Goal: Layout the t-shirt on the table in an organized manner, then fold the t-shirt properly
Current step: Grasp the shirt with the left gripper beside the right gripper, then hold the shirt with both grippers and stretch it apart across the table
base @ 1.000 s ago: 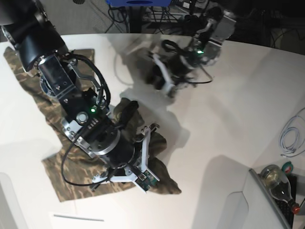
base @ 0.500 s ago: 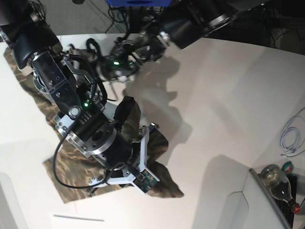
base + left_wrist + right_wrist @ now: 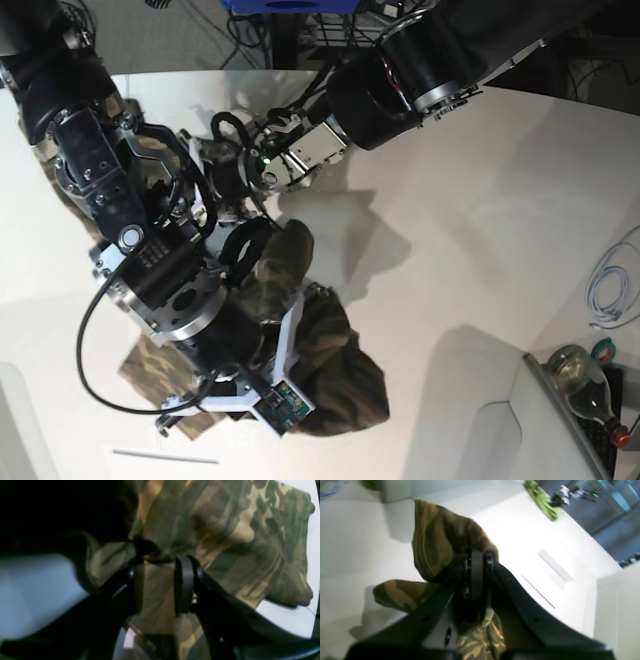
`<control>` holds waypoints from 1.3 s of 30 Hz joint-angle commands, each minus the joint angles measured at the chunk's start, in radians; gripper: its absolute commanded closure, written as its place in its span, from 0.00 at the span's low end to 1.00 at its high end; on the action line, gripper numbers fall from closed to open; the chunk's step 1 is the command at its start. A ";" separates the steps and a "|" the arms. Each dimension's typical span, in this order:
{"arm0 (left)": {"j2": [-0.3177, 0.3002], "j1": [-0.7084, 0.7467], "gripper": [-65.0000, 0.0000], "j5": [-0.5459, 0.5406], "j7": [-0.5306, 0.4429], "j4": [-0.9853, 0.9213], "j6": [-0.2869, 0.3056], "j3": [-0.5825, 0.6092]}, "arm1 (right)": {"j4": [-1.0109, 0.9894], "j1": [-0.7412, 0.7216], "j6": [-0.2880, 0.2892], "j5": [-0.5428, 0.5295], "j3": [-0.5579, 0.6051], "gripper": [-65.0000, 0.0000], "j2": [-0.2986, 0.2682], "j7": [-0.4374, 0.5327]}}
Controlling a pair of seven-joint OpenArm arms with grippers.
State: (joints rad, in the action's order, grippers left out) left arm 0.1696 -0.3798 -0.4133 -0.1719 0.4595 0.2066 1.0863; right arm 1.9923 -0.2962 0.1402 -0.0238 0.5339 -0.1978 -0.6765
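The camouflage t-shirt lies bunched on the white table, mostly under my right arm. My right gripper is shut on a fold of the t-shirt and holds it raised above the table; the cloth drapes over the closed fingertips. My left gripper reaches in from the back right, close behind the right arm. In the left wrist view its gripper is open, fingers apart, just over the t-shirt. The collar and label are hidden.
A white cable lies at the right edge. A bottle and a grey box stand at the front right. A thin white strip lies at the front left. A green item sits far off.
My left arm has swung from the back of the table across to the left, down to the shirt. My right gripper has lifted its fold higher and drawn the cloth together.
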 commanded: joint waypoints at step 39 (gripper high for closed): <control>-0.531 0.480 0.68 0.017 0.539 1.103 -0.083 -0.759 | -0.318 0.446 0.129 0.000 -1.030 1.00 0.025 -0.013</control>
State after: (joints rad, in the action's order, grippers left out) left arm -0.3473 0.0952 -0.3985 0.3679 1.5585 0.1284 0.3336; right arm 1.6508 0.1646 0.2752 -0.0223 -0.4927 -0.1562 -0.7208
